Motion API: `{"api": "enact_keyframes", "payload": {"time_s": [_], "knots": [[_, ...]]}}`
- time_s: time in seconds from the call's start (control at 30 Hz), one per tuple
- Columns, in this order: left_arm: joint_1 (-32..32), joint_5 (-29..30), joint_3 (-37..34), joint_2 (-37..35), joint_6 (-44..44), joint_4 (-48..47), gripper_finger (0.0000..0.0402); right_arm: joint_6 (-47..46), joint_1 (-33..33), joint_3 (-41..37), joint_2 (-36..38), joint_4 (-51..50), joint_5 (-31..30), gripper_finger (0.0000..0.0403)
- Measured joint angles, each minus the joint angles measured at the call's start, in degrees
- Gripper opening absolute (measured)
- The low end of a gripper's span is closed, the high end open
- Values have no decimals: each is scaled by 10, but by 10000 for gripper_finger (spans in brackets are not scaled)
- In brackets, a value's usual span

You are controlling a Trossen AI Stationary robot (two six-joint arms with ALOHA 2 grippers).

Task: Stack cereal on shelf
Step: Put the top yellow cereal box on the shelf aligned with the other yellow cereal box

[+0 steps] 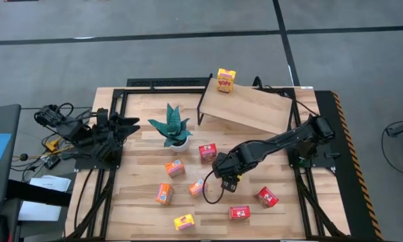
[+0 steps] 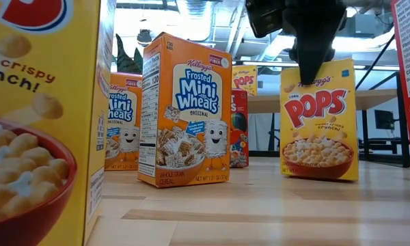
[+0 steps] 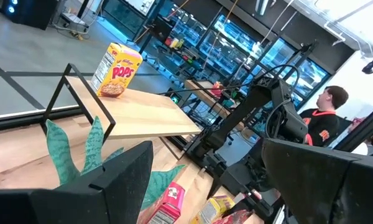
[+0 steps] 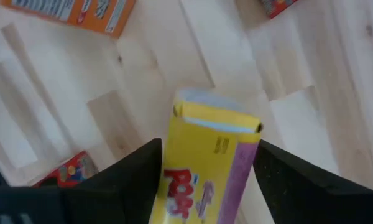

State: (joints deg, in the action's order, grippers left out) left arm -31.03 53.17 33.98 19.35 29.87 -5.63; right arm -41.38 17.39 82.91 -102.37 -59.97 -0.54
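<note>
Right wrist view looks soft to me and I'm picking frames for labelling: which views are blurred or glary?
Right wrist view: the yellow cardboard cereal box between the right gripper fingers is smeared, large lettering soft but readable. Low view: nearest yellow box is out of focus; bright ceiling lights wash out the background. High view: even, sharp.

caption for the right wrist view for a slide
Right gripper straddles an upright yellow Pops box on the table.
</note>
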Motion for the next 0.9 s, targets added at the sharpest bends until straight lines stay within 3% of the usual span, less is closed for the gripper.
{"api": "enact_keyframes", "payload": {"time_s": [0.4,0.9], "knots": [[0,0,0,0,10,-1,293,15,-24,0,35,-21,13,264],[0,-5,0,0,13,-2,293,9,-19,0,25,-15,8,265]]}}
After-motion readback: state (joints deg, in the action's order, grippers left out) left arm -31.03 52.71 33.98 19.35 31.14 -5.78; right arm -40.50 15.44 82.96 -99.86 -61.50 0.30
